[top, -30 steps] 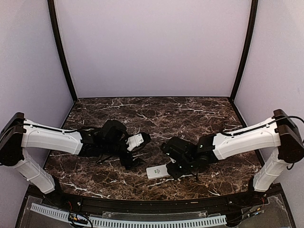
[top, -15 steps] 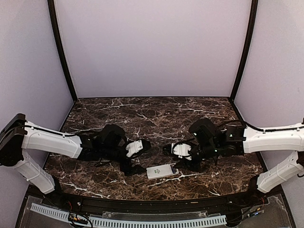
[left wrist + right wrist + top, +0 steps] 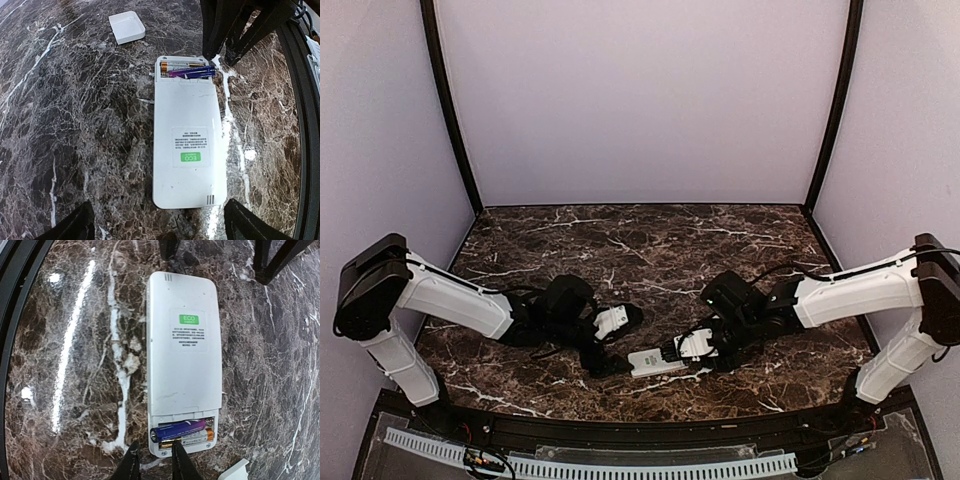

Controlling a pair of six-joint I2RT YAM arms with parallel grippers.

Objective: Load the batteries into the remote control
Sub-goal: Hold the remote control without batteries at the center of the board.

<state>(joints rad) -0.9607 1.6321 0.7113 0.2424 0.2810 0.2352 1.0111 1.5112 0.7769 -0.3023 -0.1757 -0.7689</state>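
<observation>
The white remote control (image 3: 655,361) (image 3: 186,150) (image 3: 184,347) lies face down on the marble, green sticker up. Its battery bay is uncovered. A blue-purple battery (image 3: 180,430) (image 3: 192,73) rests slanted on top of a gold-and-white battery (image 3: 197,437) (image 3: 177,65) seated beneath it. My right gripper (image 3: 155,462) (image 3: 695,348) is at the bay's end, jaws only narrowly apart. One fingertip (image 3: 180,460) is over the gold battery's end, the other stands beside the remote's corner. My left gripper (image 3: 162,227) (image 3: 618,342) stands wide open astride the remote's other end, holding nothing.
The small white battery cover (image 3: 126,27) (image 3: 235,471) lies loose on the marble beyond the remote's battery end. The table's black front rim (image 3: 15,305) (image 3: 305,125) runs close alongside the remote. Purple walls enclose the table.
My right gripper drew back from the remote, then came down at its battery end, with its jaws narrowing. The left gripper shifted slightly nearer the remote's other end and stayed open.
</observation>
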